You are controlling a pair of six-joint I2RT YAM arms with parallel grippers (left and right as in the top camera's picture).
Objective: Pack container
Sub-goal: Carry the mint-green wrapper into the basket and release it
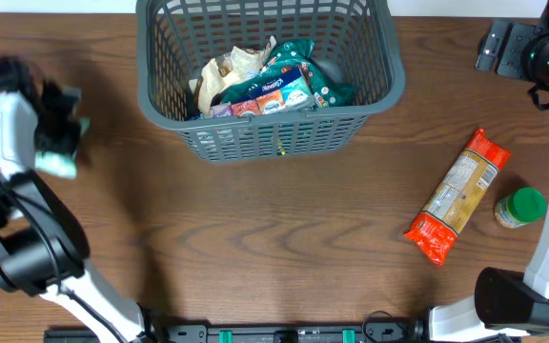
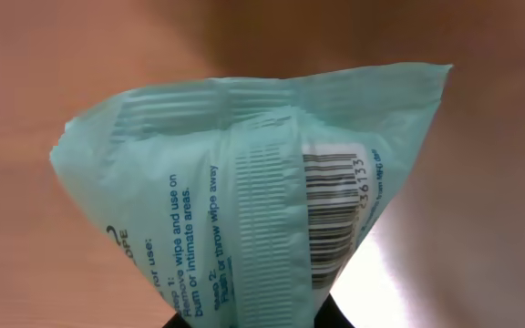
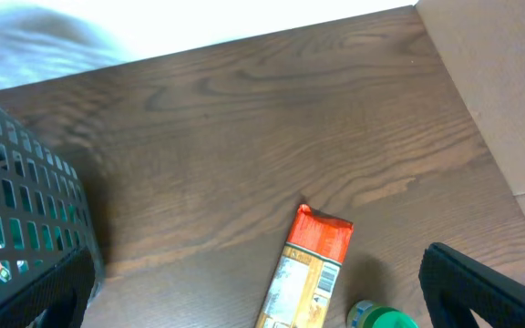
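The container, a large dark grey slotted basket [image 1: 379, 90], stands at the back centre and holds several packets, one of them teal. My left gripper [image 1: 46, 105] is at the far left above the table, blurred, shut on a mint-green wipes pack [image 1: 62, 160]. In the left wrist view the pack [image 2: 244, 200] fills the frame and the dark jaws [image 2: 253, 321] pinch its lower end. My right gripper [image 1: 503, 46] is at the back right, open and empty. Its wrist view shows the wide-open fingers [image 3: 249, 269] above the table, with the basket [image 3: 25, 210] at the left.
An orange and yellow long packet [image 1: 457, 195] lies slanted at the right, also in the right wrist view [image 3: 303, 273]. A small green-lidded jar [image 1: 520, 208] stands just right of it and shows in that view too [image 3: 386, 317].
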